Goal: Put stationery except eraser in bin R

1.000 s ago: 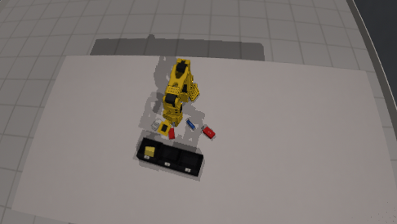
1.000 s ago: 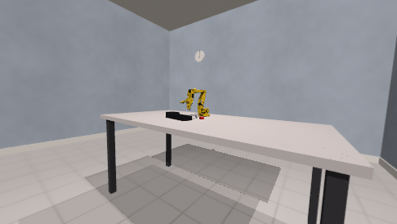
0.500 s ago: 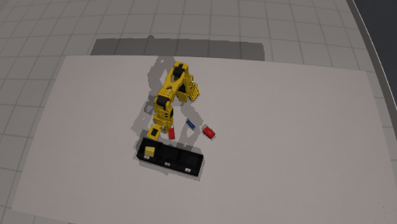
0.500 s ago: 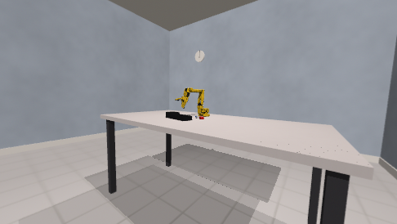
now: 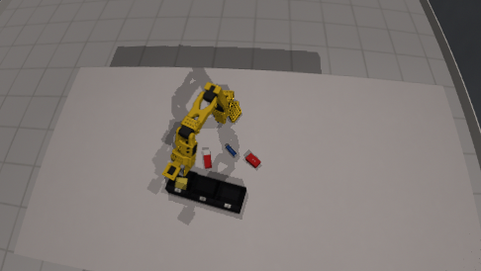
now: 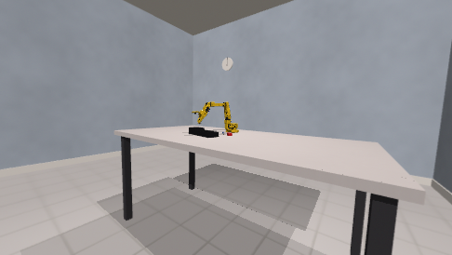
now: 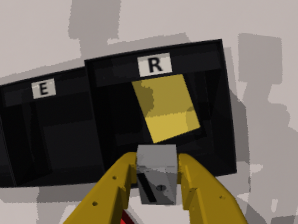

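Note:
My gripper [image 7: 157,179] is shut on a small grey block with a dark slot [image 7: 157,175]. It holds the block above the near rim of the black bin marked R [image 7: 160,112]. A yellow pad [image 7: 166,116] lies inside that bin and also shows in the top view [image 5: 181,184]. The gripper [image 5: 173,172] hangs over the left end of the bin row [image 5: 205,193] in the top view. On the table lie a red thing with a white end [image 5: 207,158], a small blue thing [image 5: 231,149] and a red block [image 5: 252,159].
The bin marked E [image 7: 47,129] stands next to R in the same black row. In the exterior view the arm [image 6: 214,114] and bins [image 6: 203,132] sit far off on the table.

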`<state>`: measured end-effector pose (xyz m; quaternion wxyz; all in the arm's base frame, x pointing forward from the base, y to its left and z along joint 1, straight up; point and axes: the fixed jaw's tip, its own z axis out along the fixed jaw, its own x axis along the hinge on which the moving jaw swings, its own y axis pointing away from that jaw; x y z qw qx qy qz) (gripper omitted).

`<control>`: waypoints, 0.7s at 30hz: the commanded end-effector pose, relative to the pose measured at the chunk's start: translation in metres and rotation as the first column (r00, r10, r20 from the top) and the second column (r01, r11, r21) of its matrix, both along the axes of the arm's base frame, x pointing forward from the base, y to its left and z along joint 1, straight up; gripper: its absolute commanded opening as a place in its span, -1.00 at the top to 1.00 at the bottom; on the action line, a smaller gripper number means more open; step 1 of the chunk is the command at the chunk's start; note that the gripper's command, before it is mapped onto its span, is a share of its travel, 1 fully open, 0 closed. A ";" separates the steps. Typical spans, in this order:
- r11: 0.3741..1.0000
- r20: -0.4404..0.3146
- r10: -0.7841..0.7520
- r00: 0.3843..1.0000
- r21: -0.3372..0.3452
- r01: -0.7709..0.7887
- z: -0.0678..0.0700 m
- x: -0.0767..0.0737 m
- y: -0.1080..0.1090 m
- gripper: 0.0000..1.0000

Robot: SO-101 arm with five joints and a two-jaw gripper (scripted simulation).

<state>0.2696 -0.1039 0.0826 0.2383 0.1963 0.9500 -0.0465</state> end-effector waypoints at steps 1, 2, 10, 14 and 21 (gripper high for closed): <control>1.000 0.069 -0.001 0.998 -0.031 0.003 0.015 0.008 -0.006 1.00; 1.000 0.069 -0.001 0.998 -0.031 0.003 0.015 0.008 -0.006 1.00; 0.999 0.083 -0.004 0.997 -0.045 0.007 0.018 0.011 -0.012 1.00; 0.999 0.083 -0.004 0.997 -0.045 0.007 0.018 0.011 -0.012 1.00; 0.999 0.083 -0.004 0.997 -0.045 0.007 0.018 0.011 -0.012 0.97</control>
